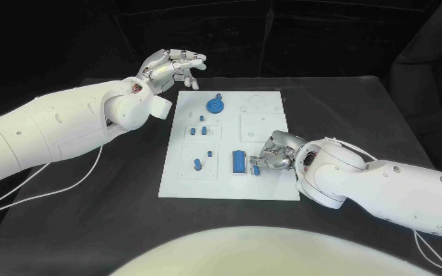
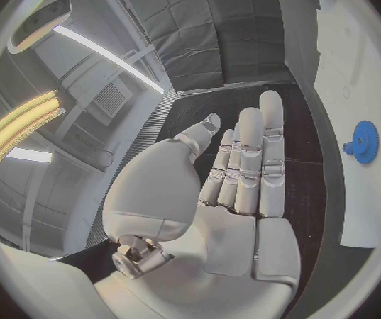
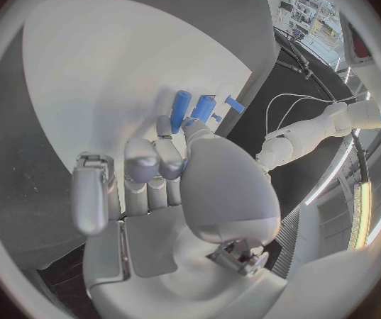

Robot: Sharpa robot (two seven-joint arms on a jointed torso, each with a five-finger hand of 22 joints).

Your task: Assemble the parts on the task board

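Robot working at a white task board [image 1: 267, 186] on a black surface [image 1: 359, 110], assembly looking partly done.
Head view: right hand [image 1: 273, 151] is reaching among blue parts [image 1: 239, 161]; I cannot tell whether it is gripping. Left wrist view: left hand [image 2: 243, 170] is hovering with fingers apart, empty, off the board's edge. Right wrist view: fingertips [image 3: 165, 126] are meeting upright parts; several look unplaced.

No lettering, label, brand mark or number can be read anywhere in these views. The flat white rectangular task board [image 1: 269, 183], lying at the middle of the black worktop [image 1: 368, 107], carries only faint outlined recesses with no legible markings, and the small blue plastic parts [image 1: 239, 160] bear no readable print.
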